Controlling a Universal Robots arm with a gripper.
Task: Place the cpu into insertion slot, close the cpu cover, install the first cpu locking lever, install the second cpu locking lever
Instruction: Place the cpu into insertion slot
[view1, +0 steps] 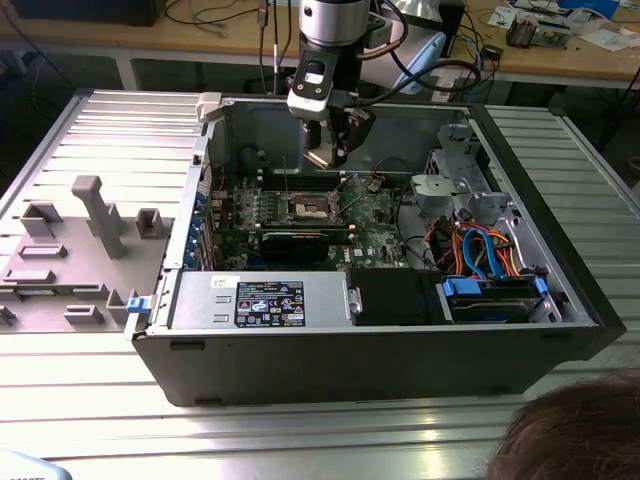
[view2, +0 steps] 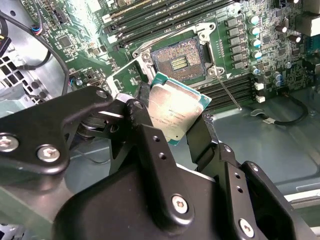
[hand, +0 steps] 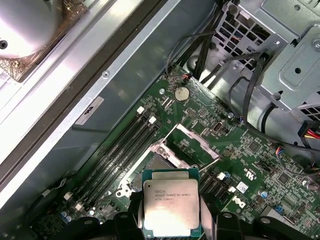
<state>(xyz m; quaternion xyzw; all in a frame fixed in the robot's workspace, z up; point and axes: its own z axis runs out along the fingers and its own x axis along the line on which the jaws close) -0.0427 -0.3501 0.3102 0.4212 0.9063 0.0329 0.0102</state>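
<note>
Black jaws are closed on two opposite edges of the cpu (hand: 171, 207). The chip is not quite square, so it has a long axis. Its silver-grey metal top faces both wrist views, and it sits tilted relative to the board in the second wrist view. The chip hangs above the insertion slot (view2: 180, 60), apart from it. The slot is bare, with the cpu cover (hand: 197, 140) raised beside it. The arm (view1: 330, 40) stands upright over the open computer case (view1: 380, 340) on the desk (view1: 90, 400).
</note>
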